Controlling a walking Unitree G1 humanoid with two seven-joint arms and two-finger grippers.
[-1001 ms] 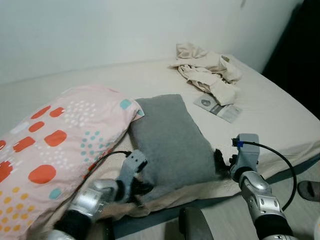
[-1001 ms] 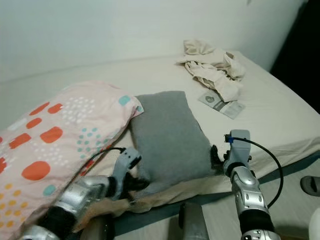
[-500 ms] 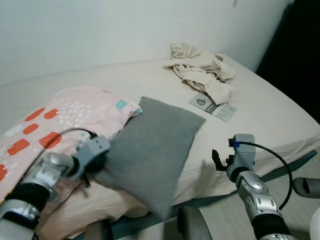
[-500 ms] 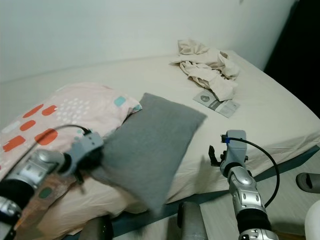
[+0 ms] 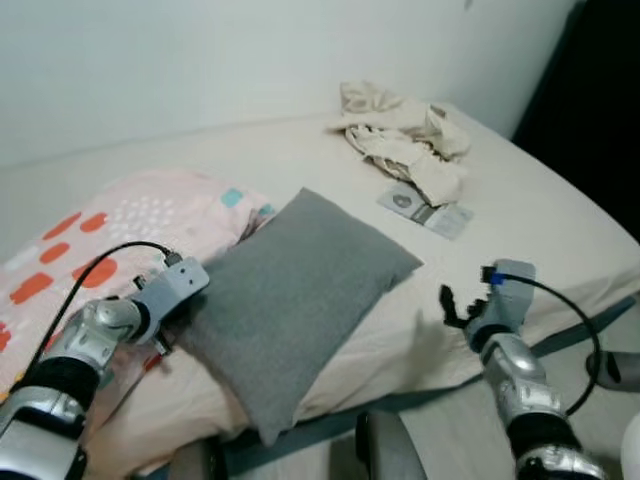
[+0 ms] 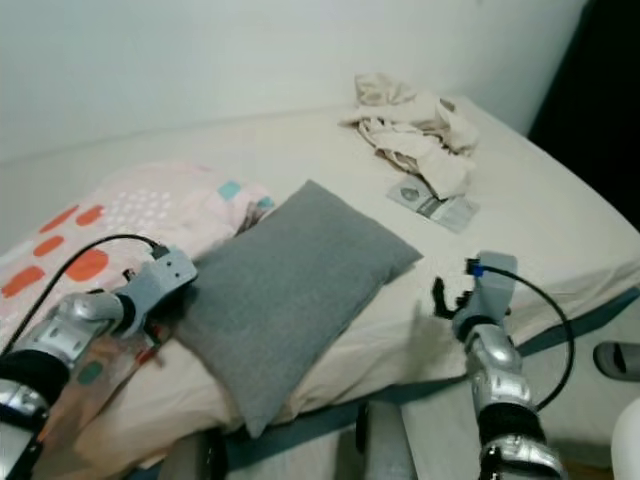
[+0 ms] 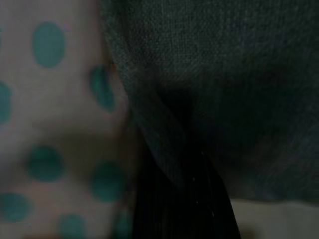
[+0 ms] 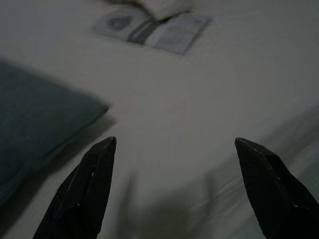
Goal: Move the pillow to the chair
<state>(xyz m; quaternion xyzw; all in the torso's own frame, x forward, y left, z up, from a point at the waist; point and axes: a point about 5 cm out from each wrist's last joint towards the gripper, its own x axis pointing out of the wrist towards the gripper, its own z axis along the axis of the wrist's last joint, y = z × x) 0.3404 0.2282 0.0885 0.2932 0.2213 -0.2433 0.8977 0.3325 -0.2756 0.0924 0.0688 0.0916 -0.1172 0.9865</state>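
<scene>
**Grey pillow held at its left edge on the bed**

The grey pillow (image 5: 295, 295) lies slantwise across the near part of the bed (image 5: 540, 220), one corner pointing toward the far wall and its lowest corner hanging past the bed's front edge. Its left side rests against the pink patterned duvet (image 5: 110, 235), which is bunched on the robot's left with orange ovals and teal dots.

The left gripper (image 5: 178, 318) is at the pillow's left edge, where the grey cloth meets the duvet. In the left wrist view a dark fold of the pillow (image 7: 209, 99) is pinched right at the black fingers (image 7: 184, 209), with the dotted duvet cloth beside it, so this gripper is clamped on the pillow.

The right gripper (image 5: 452, 305) hovers above the bed's front edge, apart from the pillow's right corner and touching nothing. In the right wrist view its two fingers (image 8: 87, 184) stand spread wide over bare sheet, with the pillow's corner off to one side.

Farther back on the bed lies a heap of crumpled cream clothes (image 5: 405, 145), and just beside it, nearer the robot, a flat printed packet (image 5: 425, 208). A dark slipper (image 6: 618, 358) sits on the floor at the right
</scene>
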